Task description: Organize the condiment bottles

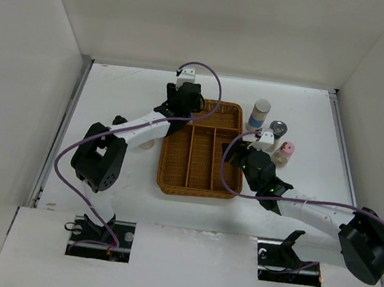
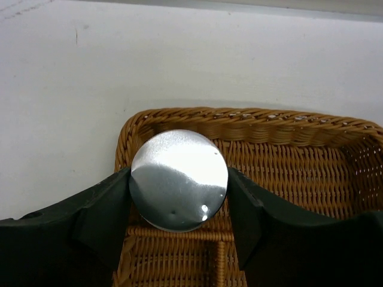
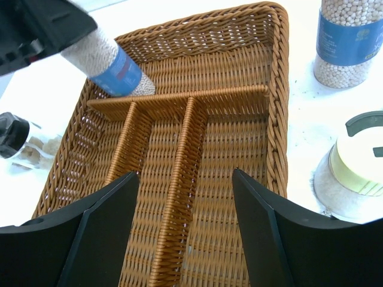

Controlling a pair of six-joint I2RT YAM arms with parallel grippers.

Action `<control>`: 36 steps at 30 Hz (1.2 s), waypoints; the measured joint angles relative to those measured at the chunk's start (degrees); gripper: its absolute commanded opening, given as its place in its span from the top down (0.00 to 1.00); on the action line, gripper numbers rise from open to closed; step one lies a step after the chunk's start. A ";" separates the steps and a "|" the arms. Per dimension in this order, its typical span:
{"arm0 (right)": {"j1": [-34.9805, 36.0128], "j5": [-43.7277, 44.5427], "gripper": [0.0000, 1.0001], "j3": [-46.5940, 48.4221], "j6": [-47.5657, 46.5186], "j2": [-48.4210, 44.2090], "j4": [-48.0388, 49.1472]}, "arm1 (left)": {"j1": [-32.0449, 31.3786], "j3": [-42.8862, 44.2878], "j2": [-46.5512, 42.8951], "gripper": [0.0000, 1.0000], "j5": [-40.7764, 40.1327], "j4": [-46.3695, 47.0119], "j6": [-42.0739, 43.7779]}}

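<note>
Left wrist view: the left end effector (image 2: 179,182) is clamped on a silver-capped jar (image 2: 176,161), its fingers (image 2: 102,209) pressed to both sides of the cap, above the far left corner of the wicker tray (image 2: 281,122). In the right wrist view the right end effector (image 3: 185,179) gapes wide with nothing between, over the tray's long compartments. Beyond, at upper left, the held jar leans, its lower end in the cross compartment. On the desk (image 3: 302,119) at right stand a cream-capped jar (image 3: 359,173) and, farther, a blue-banded jar (image 3: 350,39).
</note>
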 measured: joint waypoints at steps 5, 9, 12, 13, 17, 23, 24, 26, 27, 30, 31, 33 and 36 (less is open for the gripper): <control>-0.11 -0.04 0.28 0.00 0.04 0.00 0.00 | 0.24 0.63 0.79 0.31 -0.24 1.18 0.74; -0.13 -0.02 0.25 0.00 0.04 0.00 0.02 | 0.35 0.63 0.81 0.16 -0.59 2.03 0.83; -0.39 -0.02 0.24 0.00 0.17 0.00 0.00 | 0.37 0.61 0.79 0.11 -0.90 2.34 0.81; -0.44 -0.02 0.24 0.00 0.17 0.00 0.00 | 0.35 0.59 0.72 0.09 -1.01 2.51 0.81; -0.50 -0.04 0.37 0.00 0.17 0.00 0.00 | 0.33 -0.02 -0.61 0.06 -1.07 3.06 0.81; -0.52 -0.20 0.80 0.00 -0.24 0.00 0.02 | 0.22 -7.50 -11.32 0.17 -1.09 7.13 0.35; -0.52 -0.22 0.84 0.00 -0.35 0.07 0.00 | 0.22 -9.38 -14.19 0.26 -1.11 8.09 0.15; -0.44 -0.44 0.86 0.00 -0.50 0.22 -0.09 | 0.24 -13.44 -20.17 0.46 -1.14 10.29 -0.72; -0.37 -0.50 0.87 0.00 -0.57 0.26 -0.09 | 0.24 -15.78 -23.45 0.54 -1.14 11.58 -1.27; -0.31 -0.66 0.88 0.02 -0.98 0.31 -0.09 | 0.35 -22.49 -32.11 0.65 -0.90 14.47 -3.30; -0.31 -0.70 0.87 0.02 -1.09 0.37 -0.11 | 0.37 -24.44 -34.16 0.67 -0.59 15.10 -3.96; -0.31 -0.81 0.84 0.09 -1.18 0.42 -0.50 | 0.44 -29.00 -37.99 0.69 0.76 15.93 -5.57; -0.31 -0.85 0.71 0.24 -1.33 -0.24 -1.46 | 0.07 -35.67 -41.75 0.71 4.26 15.87 -7.93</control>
